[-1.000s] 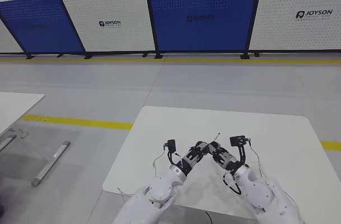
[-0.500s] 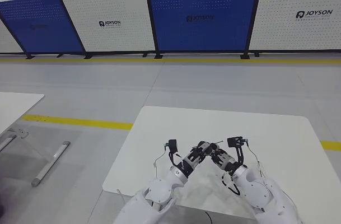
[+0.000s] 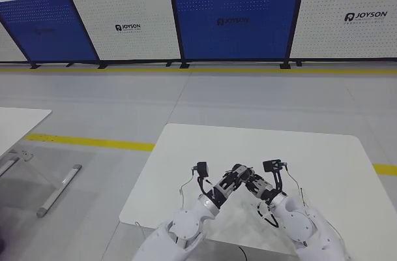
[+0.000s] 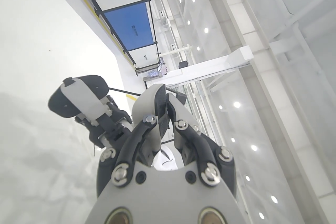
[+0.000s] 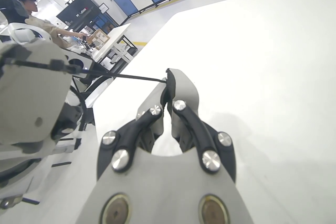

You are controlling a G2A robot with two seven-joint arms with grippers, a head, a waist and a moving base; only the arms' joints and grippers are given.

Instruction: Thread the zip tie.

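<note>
Table [image 3: 315, 150]: white with rounded corners, and both arms are working above its near edge.
Left arm [image 3: 191, 218]: it comes up from the near side and angles inward and forward, wrist raised, with the forearm sloping toward the middle of the near edge.
Right arm [image 3: 296, 218]: the mirror image, bent inward from the other side, so the two forearms make a peak over the table.
Left gripper [image 4: 164, 93]: held off the tabletop, tip to tip with its partner. Its fingers are pressed together with the dark pads meeting, and the head end of the tie lies across them. The exact pinch point is hard to make out.
Right gripper [image 5: 168, 78]: it hangs above the table and points toward the other claw. The fingers are squeezed tight, nipping the thin tail of the strap right at the fingertips.
Zip tie [image 5: 113, 75]: black and slim, stretched taut in the air between the two claws. Its small square head sits against the left gripper and nothing rests on the table.
</note>
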